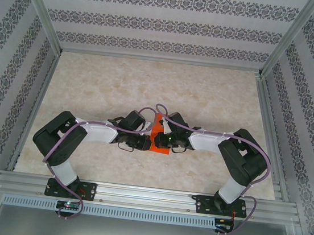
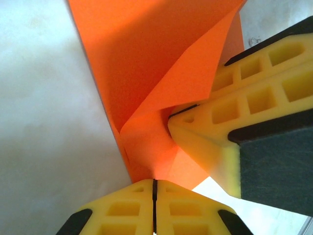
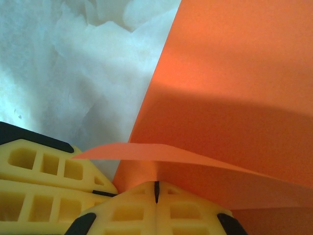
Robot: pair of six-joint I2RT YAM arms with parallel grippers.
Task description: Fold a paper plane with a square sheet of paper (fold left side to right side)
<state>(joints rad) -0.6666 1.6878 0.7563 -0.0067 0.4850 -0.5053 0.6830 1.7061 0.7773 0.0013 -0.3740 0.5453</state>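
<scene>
Top view: the paper sits mid-tabletop, a bit toward 6 o'clock. It's sandwiched between the left gripper at its 9 and the right gripper at its 3. There's loads of bare room toward 12 o'clock. The side rails at 9 and 3 are well apart from it, so I reckon sweeping a flap sideways only risks bumping the other arm.

Left wrist view: the left gripper is clenched at 6 o'clock and the paper's narrow end runs right into the seam, so I'd call that pinching the paper. A folded flap stands up off the lower layer. The right gripper's fingers come in from 3 o'clock, touching it.

Right wrist view: the right gripper is clenched too, on the paper's edge at 6 o'clock. One loose layer curls across just above it.

Handling-wise, my guess is it's featherlight, floppy, and keeps any crease for good. So hold it by edges or corners near the fold, gently. Two grippers this close is the real squeeze.
</scene>
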